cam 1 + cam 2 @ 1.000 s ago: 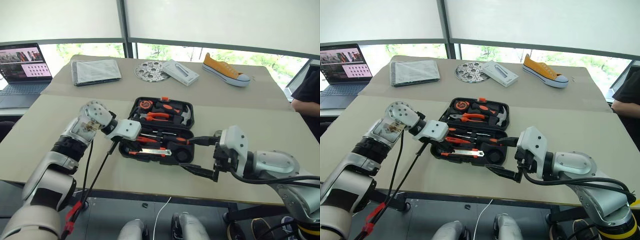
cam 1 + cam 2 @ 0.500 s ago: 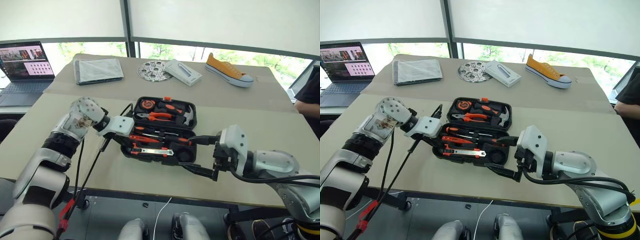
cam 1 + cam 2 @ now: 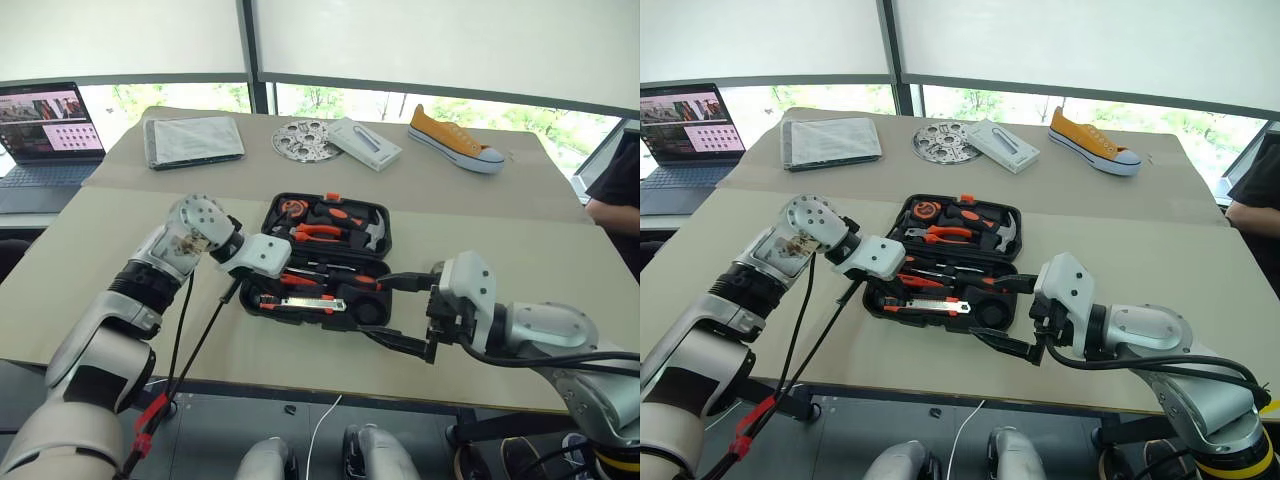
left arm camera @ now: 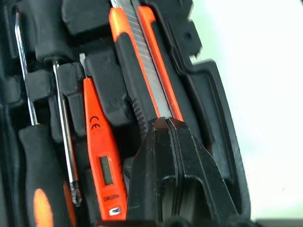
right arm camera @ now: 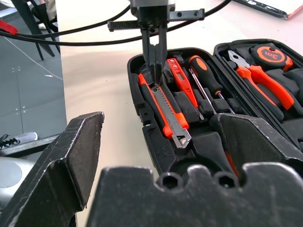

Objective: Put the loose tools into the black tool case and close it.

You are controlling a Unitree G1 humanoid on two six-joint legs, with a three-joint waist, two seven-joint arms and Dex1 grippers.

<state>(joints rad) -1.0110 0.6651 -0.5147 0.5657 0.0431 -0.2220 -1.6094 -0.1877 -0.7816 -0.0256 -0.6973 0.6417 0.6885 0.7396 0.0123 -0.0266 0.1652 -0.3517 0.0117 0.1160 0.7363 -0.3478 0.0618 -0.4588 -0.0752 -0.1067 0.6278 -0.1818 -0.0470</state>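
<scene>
We are looking at the black tool case [image 3: 325, 262], lying open near the front edge of the desk [image 3: 480, 240], about mid-way along. Our left gripper [image 5: 155, 78] is pinched tight shut w/ nothing in it, its tips pressing down on the back end of the black-and-orange utility knife [image 5: 163, 109], which is lying in the front half of the case. The slim orange tester screwdriver [image 4: 100, 153] and a black-and-orange-handled screwdriver [image 5: 207, 85] are lying next to the knife. Our right gripper [image 3: 405, 314] is hanging wide open at the case's right end, holding nothing. Pliers [image 3: 945, 236] are sitting in the back half.
</scene>
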